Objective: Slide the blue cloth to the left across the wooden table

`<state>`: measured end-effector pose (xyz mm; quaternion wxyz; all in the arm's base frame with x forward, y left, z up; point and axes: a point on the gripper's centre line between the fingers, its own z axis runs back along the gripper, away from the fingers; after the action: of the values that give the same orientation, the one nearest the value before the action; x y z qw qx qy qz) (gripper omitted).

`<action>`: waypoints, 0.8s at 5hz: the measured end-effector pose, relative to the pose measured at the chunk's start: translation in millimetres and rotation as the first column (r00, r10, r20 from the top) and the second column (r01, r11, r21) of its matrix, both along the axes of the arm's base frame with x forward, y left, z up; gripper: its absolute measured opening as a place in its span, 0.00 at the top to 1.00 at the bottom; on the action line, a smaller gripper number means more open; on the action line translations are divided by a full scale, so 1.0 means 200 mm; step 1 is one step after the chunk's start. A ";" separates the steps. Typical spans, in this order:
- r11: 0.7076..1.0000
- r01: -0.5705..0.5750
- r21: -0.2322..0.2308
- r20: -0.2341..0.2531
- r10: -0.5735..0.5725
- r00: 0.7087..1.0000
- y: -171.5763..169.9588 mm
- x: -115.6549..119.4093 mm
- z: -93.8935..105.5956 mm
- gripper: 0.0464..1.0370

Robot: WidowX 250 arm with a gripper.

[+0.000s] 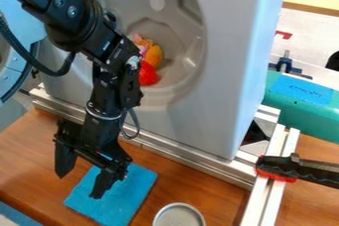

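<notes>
The gripper (79, 185) hangs at the lower left, over the wooden table and the left part of a blue cloth (129, 190). Its fingers stand wide apart with nothing between them. In the view, the right finger overlaps the cloth; whether it touches is not clear. The cloth lies flat on the table, partly hidden by the gripper. Up behind the arm, a round grey drum-like cavity (185, 54) holds a red object (147, 74), an orange one (153, 56) and a pinkish one partly hidden by the arm.
A round metal lid or can (179, 216) is at the front edge. Metal rails (179, 154) run below the tall grey housing (232, 46). A black and red clamp (298, 168) grips the rails at the right, near a green box (305, 113) with blue tape.
</notes>
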<state>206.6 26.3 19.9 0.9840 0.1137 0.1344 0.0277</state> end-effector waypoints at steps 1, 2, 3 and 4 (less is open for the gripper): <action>1.000 -0.002 0.001 -0.022 0.002 1.000 0.00 -0.01 -0.03 0.04; 0.997 -0.066 0.033 -0.016 0.066 0.998 0.03 0.02 -0.07 0.04; 0.992 -0.122 0.045 -0.005 0.122 0.992 0.11 0.10 -0.17 0.04; 0.989 -0.148 -0.007 0.080 0.148 0.986 0.13 0.16 -0.25 0.04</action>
<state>238.7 51.5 -30.0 0.9839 0.1016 0.1027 0.1053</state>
